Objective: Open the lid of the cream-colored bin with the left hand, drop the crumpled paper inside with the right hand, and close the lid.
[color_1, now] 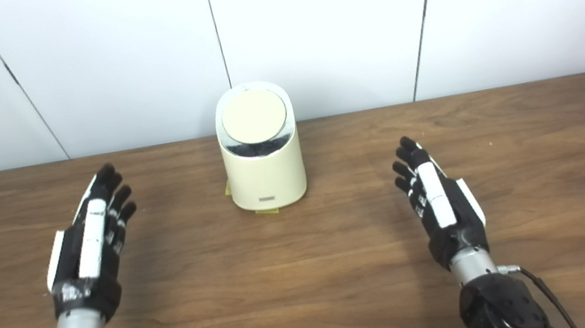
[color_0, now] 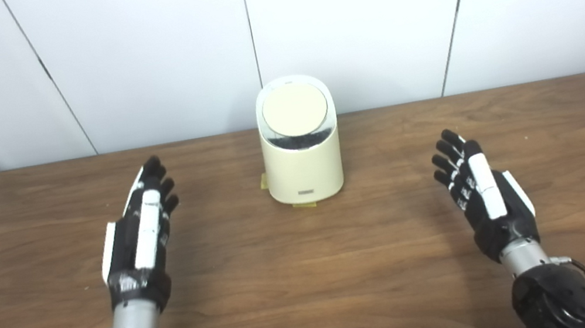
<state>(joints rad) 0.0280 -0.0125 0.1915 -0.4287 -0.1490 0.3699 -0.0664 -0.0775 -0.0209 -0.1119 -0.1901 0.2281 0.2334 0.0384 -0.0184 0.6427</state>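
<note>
A cream-colored bin [color_0: 303, 169] stands upright at the middle of the table's far side. Its round lid [color_0: 294, 108] is shut, tilted toward me, with a dark band under its front rim. My left hand [color_0: 141, 231] hovers over the table to the left of the bin, fingers straight and apart, holding nothing. My right hand [color_0: 480, 192] hovers to the right of the bin, also flat, open and empty. No crumpled paper shows in either view.
The brown wooden table [color_0: 312, 279] runs the full width of the view. Small yellow tape marks [color_0: 304, 205] lie at the bin's base. White wall panels [color_0: 351, 17] stand right behind the table's far edge.
</note>
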